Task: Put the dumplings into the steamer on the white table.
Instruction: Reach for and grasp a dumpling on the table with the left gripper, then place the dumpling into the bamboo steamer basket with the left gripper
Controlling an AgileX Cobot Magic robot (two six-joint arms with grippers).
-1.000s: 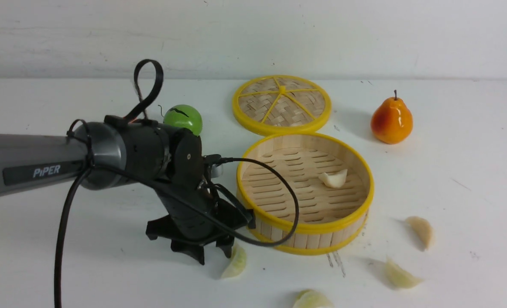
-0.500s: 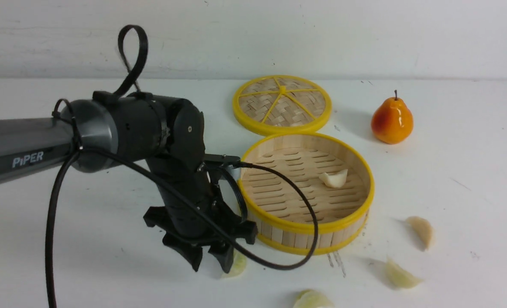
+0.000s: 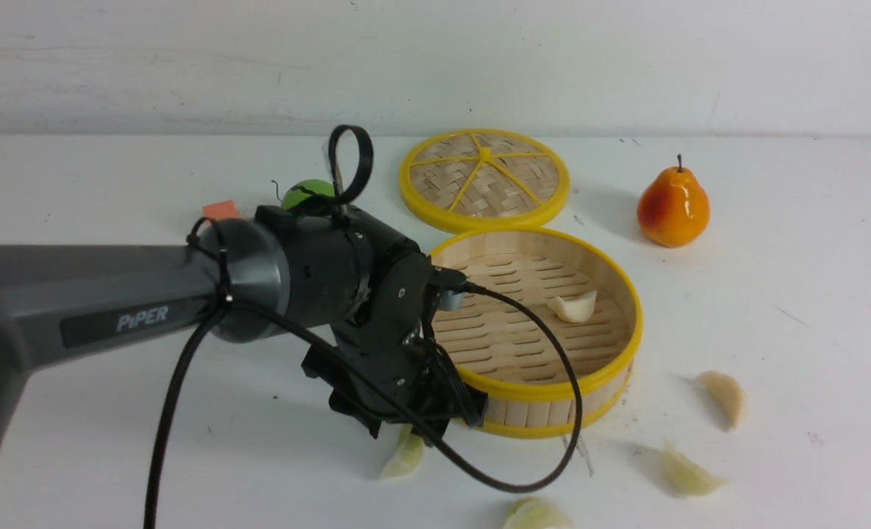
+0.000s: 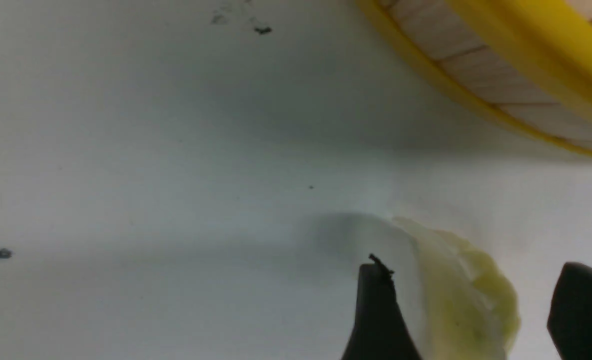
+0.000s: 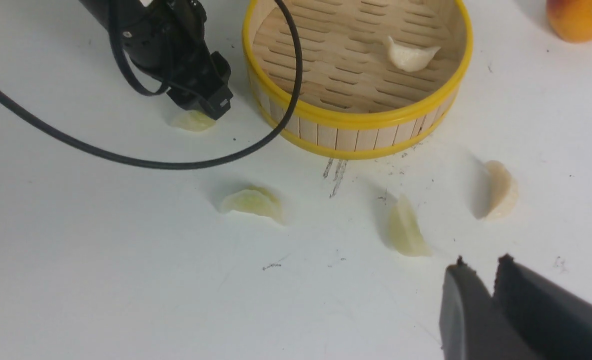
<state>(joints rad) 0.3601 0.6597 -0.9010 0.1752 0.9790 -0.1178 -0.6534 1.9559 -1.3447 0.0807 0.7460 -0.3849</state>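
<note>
Straddling a pale green dumpling (image 4: pixel 460 300) on the white table (image 3: pixel 810 330), the left gripper (image 3: pixel 406 428) is pointing steeply down with its fingers spread, one on each side of the crescent. In the wrist view one finger is sitting right against the dumpling while the other is standing a little clear, so nothing is being pinched yet. This dumpling is lying just beside the front-left wall of the steamer (image 3: pixel 545 386), which is probably why the arm is reaching in from the steamer's left, keeping the fingers off the wood. Spanning the narrow back looks like the sensible grip, since the glossy, waxy skin is likely slippery along its length.

The right gripper (image 5: pixel 481 262) is hovering over the near right of the table with its fingers pressed almost together and carrying nothing, seemingly keeping out of the way.

One cream dumpling (image 3: pixel 573 306) is already resting on the slatted floor inside the steamer. Three more dumplings are lying on the table in front and to the right of it (image 3: pixel 725 397) (image 3: pixel 685 474) (image 3: pixel 534 514), well apart from each other.

The steamer is round and shallow, with upright wood strips for a wall and smooth yellow rims. Its flat woven lid (image 3: pixel 484 178) is lying just behind it, and a shiny orange pear (image 3: pixel 672 206) is standing to the right.
</note>
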